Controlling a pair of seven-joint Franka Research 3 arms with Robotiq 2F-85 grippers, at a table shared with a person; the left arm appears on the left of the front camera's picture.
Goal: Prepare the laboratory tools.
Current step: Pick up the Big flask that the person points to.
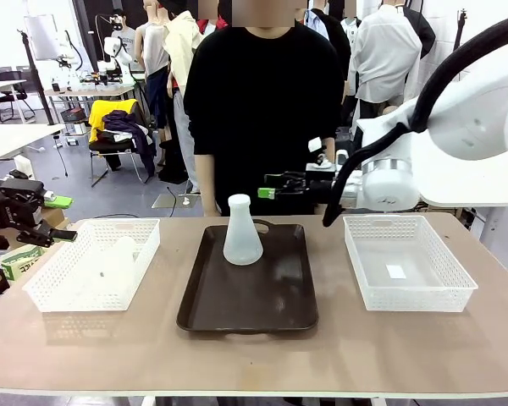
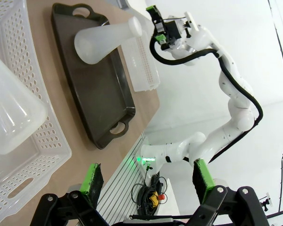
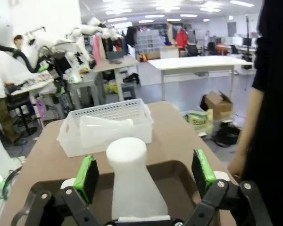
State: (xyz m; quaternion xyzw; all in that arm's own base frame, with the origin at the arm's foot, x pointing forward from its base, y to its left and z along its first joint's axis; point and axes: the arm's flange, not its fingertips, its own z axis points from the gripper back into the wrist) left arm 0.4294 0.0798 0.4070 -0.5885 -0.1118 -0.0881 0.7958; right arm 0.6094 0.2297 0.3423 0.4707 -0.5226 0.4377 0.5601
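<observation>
Flasks first: the upright flask (image 1: 242,233) stands neck up on the dark brown tray (image 1: 271,292), toward the tray's far end, in the middle of the tabletop (image 1: 254,364). The right end effector (image 1: 268,188) hangs just beyond it, over the tray's far edge on the side of the person (image 1: 262,101). Its fingers point toward the robot's left, with the tips about level with the flask's neck and a little to its right: close, but apart, no contact. From the right wrist camera the green pads (image 3: 87,179) are spread wide and the flask's neck rises in the gap between them, clear of both, so nothing is pinched there. Over to the left, the second flask (image 1: 118,258) lies on its side inside the left basket (image 1: 68,300), white lattice, sitting just left of the tray. The left end effector (image 1: 59,218) hovers off the tabletop's left edge, near that basket's far-left corner and a touch above it, jaws spread apart too and gripping nothing. On the left wrist camera the lying flask's wide body looms close at the picture's left, off to one side of the parted fingers rather than between them. The right basket (image 1: 419,300) sits right of the tray with a small white slip (image 1: 395,271) on its floor.
</observation>
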